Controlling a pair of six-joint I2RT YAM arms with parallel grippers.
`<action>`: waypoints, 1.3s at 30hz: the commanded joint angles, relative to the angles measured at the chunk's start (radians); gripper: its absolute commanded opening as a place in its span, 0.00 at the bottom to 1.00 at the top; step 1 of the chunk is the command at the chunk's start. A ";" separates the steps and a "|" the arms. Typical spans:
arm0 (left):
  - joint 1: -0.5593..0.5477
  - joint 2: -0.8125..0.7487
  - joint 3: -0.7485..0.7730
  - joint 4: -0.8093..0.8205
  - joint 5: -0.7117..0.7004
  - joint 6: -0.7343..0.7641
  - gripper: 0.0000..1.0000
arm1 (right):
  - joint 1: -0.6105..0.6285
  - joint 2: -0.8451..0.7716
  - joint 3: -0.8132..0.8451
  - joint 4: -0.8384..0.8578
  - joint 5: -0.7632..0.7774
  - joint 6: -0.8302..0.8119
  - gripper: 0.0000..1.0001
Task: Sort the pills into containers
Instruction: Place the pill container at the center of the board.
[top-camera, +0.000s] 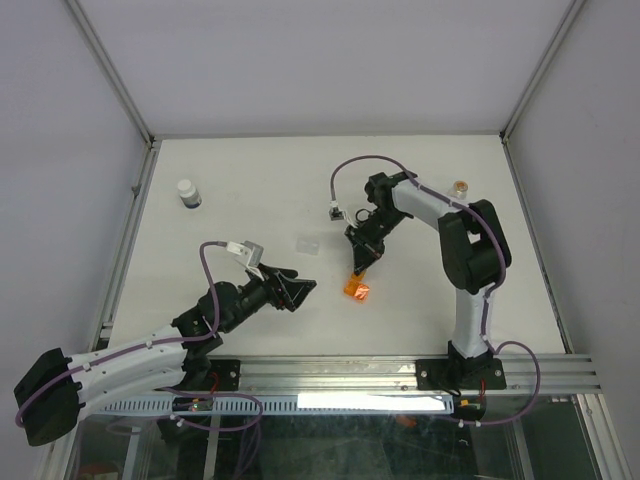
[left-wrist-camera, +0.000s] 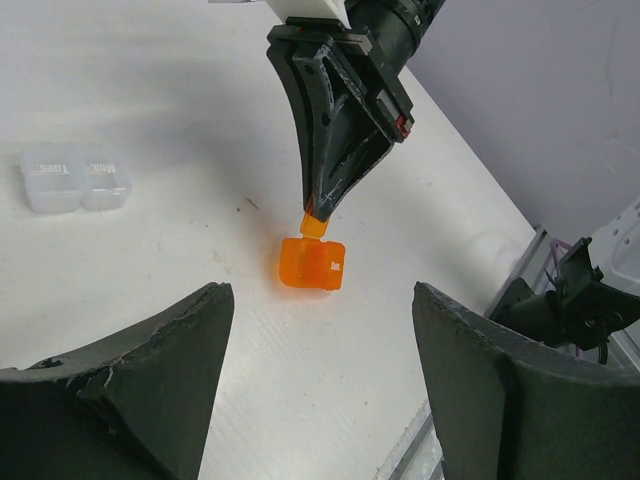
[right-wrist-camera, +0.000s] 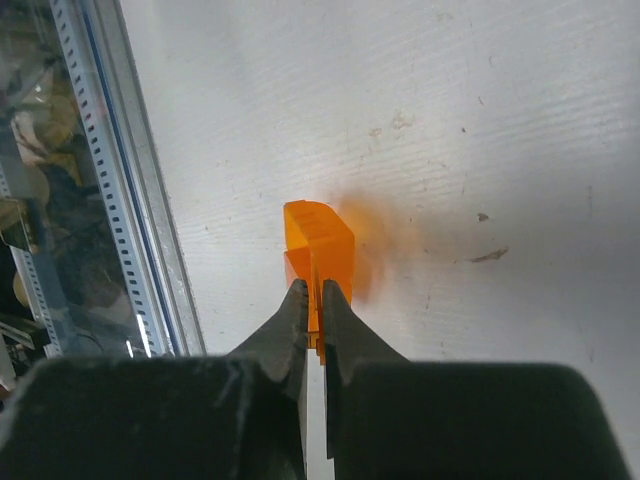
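A stubby translucent orange cup (top-camera: 357, 291) lies on the white table, front of centre. It also shows in the left wrist view (left-wrist-camera: 311, 264) and the right wrist view (right-wrist-camera: 322, 238). My right gripper (top-camera: 358, 272) points down at it and is shut on a thin orange flap at its top edge (right-wrist-camera: 315, 290). My left gripper (top-camera: 300, 289) is open and empty just left of the cup, jaws wide apart (left-wrist-camera: 320, 300), not touching it. No loose pills can be made out.
A clear two-cell box (top-camera: 308, 245) lies left of the right gripper and shows in the left wrist view (left-wrist-camera: 75, 178). A white bottle with a dark band (top-camera: 188, 193) stands far left. A small clear vial (top-camera: 461, 186) stands far right. A metal rail (top-camera: 400, 372) runs along the front.
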 joint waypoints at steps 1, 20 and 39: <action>0.009 0.006 0.001 0.049 0.023 0.034 0.73 | 0.043 0.038 0.089 -0.086 0.074 -0.101 0.04; 0.009 -0.010 -0.009 0.054 0.026 0.029 0.74 | 0.075 -0.165 0.090 0.053 0.170 0.003 0.48; 0.042 0.010 0.063 0.127 -0.003 0.085 0.99 | 0.095 -0.691 -0.493 0.362 -0.173 -0.251 0.45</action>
